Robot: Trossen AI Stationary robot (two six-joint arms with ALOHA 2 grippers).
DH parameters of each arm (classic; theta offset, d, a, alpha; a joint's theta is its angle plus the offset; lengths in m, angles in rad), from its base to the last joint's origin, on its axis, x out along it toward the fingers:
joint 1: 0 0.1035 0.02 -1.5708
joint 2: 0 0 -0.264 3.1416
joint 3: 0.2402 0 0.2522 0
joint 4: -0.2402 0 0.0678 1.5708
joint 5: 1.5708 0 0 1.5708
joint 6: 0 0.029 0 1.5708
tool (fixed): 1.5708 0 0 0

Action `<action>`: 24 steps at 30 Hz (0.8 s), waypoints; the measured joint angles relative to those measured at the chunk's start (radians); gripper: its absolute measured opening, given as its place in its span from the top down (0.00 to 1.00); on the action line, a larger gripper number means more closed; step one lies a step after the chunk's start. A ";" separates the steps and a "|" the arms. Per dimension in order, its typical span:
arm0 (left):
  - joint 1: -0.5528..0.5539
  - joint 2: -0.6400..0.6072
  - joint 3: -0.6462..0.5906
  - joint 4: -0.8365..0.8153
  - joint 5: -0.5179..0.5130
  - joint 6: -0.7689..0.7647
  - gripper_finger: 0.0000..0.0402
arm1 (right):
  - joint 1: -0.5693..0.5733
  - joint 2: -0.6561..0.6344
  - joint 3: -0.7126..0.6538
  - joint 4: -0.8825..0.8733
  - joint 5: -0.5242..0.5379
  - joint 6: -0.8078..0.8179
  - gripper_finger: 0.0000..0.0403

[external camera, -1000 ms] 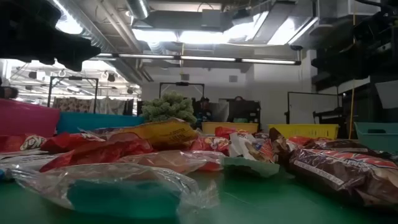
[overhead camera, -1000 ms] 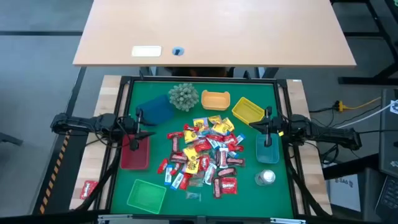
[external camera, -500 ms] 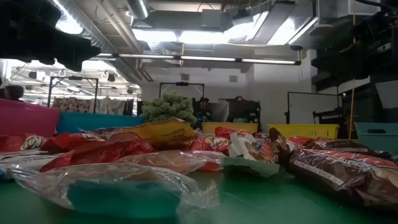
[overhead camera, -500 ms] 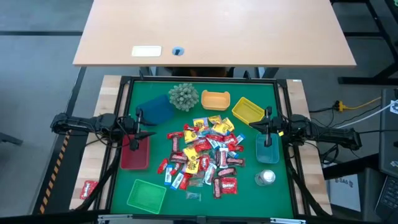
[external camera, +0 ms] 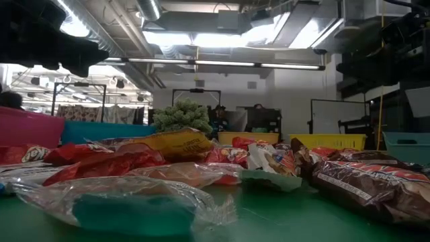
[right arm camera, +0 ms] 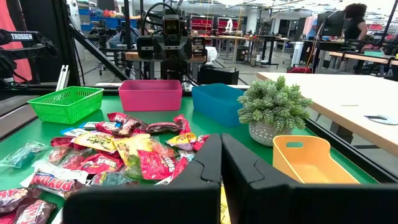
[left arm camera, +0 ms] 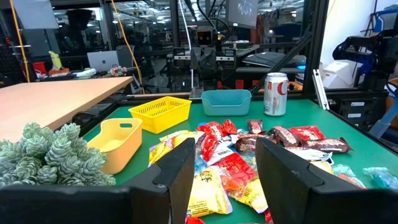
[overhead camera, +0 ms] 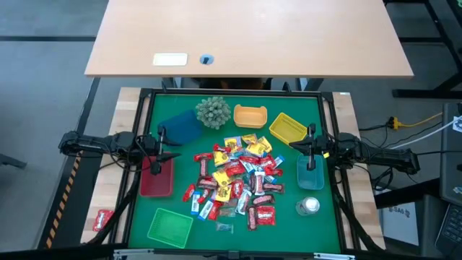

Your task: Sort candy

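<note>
The candy (overhead camera: 234, 179) lies in a loose heap of red, yellow, blue-white and silvery wrappers on the middle of the green mat; it fills the foreground of the low view (external camera: 168, 161). My left gripper (overhead camera: 172, 152) hovers level at the mat's left side, above the red tray, and points at the heap. Its fingers (left arm camera: 180, 174) stand open with nothing between them, the candy (left arm camera: 249, 149) beyond them. My right gripper (overhead camera: 297, 146) hovers level at the right side, above the light blue tray. It is shut (right arm camera: 221, 168) and holds nothing, the candy (right arm camera: 124, 155) ahead of it.
Around the heap stand a dark blue tray (overhead camera: 180, 128), a plant ball (overhead camera: 213, 112), an orange tray (overhead camera: 250, 116), a yellow basket (overhead camera: 287, 128), a light blue tray (overhead camera: 310, 173), a can (overhead camera: 309, 206), a green basket (overhead camera: 170, 227) and a red tray (overhead camera: 157, 178). One red packet (overhead camera: 102, 218) lies off the mat, left.
</note>
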 joint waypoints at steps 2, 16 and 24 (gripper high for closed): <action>0.000 0.000 0.000 0.000 0.000 0.000 0.61 | 0.000 0.000 0.000 0.000 0.000 0.000 1.00; 0.000 0.000 0.000 0.016 0.000 0.000 0.61 | 0.000 0.000 0.000 0.000 0.000 0.000 1.00; 0.000 0.002 -0.001 0.233 -0.044 0.000 0.61 | 0.000 0.000 0.000 0.002 0.000 0.000 1.00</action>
